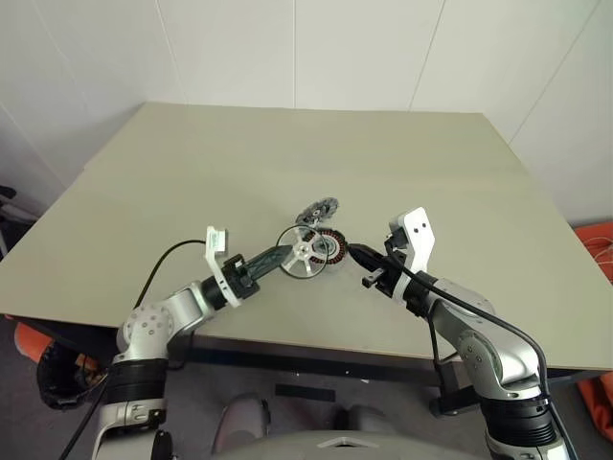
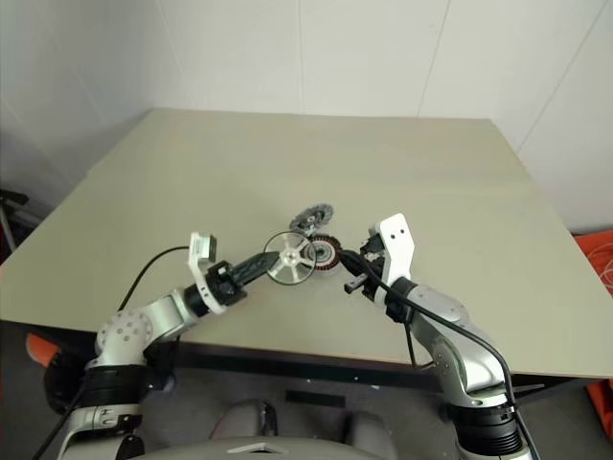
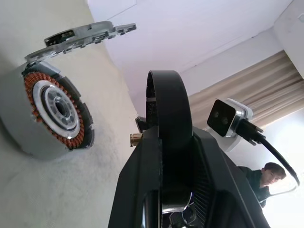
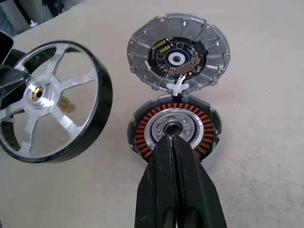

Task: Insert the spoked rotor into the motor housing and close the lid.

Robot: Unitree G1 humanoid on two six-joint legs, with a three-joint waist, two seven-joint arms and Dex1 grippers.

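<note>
A beige table [image 1: 192,172] is filling the middle of the head views, and the small parts are sitting near its front edge, just below the centre of the frame. The left gripper [image 1: 283,255] is reaching in from the lower left and is clamping the spoked rotor [image 1: 302,251] by its dark rim, holding it tilted above the tabletop and just left of the motor housing [image 4: 174,128]. The right gripper [image 1: 356,255] is coming in from the lower right with its fingers pressed together on nothing, their tips lying at the housing's near edge (whether they are touching it is unclear). The housing is resting on the table with its copper windings facing up. The lid [image 4: 178,51] is lying open directly behind it, joined by thin wires.
</note>
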